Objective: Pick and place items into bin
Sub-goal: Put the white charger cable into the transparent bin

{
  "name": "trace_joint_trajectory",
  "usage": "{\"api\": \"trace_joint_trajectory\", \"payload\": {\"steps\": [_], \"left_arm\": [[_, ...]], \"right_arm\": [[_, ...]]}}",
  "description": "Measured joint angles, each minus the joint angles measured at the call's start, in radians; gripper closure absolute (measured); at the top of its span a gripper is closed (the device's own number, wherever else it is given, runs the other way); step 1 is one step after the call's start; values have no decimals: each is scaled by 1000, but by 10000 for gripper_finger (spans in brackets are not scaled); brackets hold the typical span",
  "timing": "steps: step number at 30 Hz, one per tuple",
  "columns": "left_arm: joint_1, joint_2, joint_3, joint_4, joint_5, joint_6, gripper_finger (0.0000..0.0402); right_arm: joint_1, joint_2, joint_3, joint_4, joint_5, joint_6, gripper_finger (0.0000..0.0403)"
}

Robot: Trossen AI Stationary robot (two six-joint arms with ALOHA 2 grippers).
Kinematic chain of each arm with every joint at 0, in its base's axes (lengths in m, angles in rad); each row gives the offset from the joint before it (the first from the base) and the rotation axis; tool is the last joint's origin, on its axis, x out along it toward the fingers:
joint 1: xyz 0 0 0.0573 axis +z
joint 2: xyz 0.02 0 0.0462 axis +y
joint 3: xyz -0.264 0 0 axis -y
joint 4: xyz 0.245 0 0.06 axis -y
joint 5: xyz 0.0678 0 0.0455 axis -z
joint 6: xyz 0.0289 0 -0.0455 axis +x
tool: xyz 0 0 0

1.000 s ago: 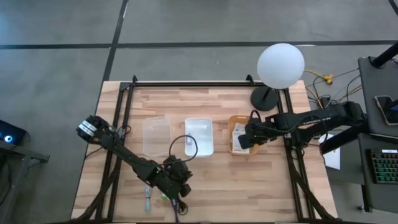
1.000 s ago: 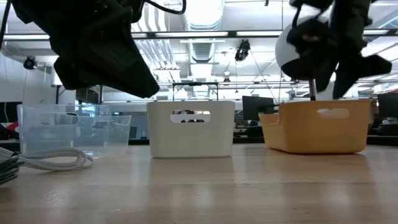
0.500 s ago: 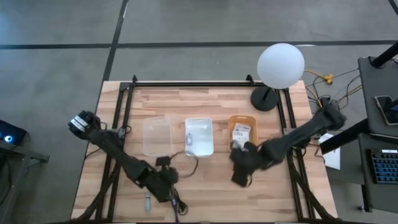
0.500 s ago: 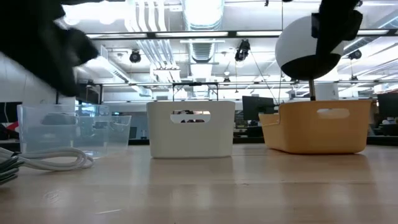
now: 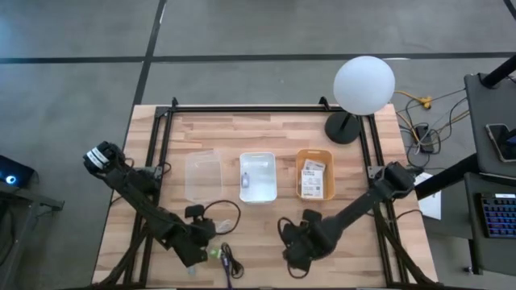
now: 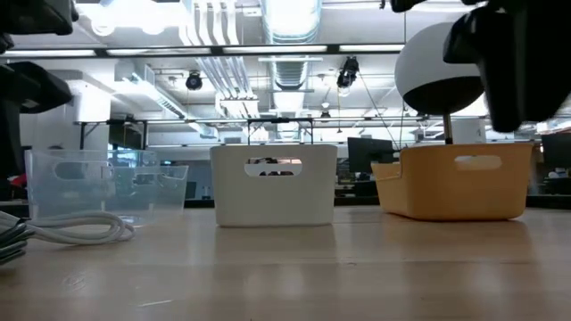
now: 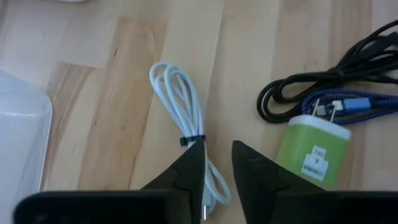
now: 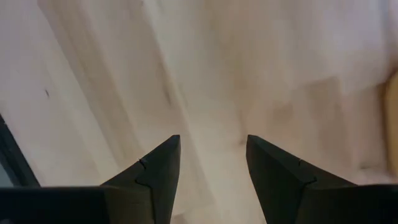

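Left hand (image 7: 217, 163) seen low at the bench's (image 5: 355, 169) front edge, fingers narrowly parted over a white cable (image 7: 185, 118), nothing gripped, green plug (image 7: 313, 148) just beside, right hand (image 8: 211, 163) seen half open, empty, over bare wood.

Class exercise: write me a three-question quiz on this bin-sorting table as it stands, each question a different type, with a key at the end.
1. True or false: the orange bin stands between the clear bin and the white bin.
2. Multiple choice: in the left wrist view, what lies between the tips of the left tool? A) the green charger B) the bundled white cable C) the black cable
3. Short answer: what lies under the open right tool in its wrist view?

Key: 1. False; the white bin is the middle one. 2. B. 3. Only bare wooden table; no item is between its fingers.
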Motion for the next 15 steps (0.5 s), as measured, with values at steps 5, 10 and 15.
{"api": "trace_joint_trajectory", "payload": {"steps": [5,10,15], "left_arm": [[4,0,-24,5,3,1,289],[10,0,-63,9,20,1,268],[24,0,-90,58,31,1,273]], "right_arm": [[32,26,15,12,-1,67,234],[51,29,6,30,11,142,234],[53,29,2,37,60,195,234]]}}
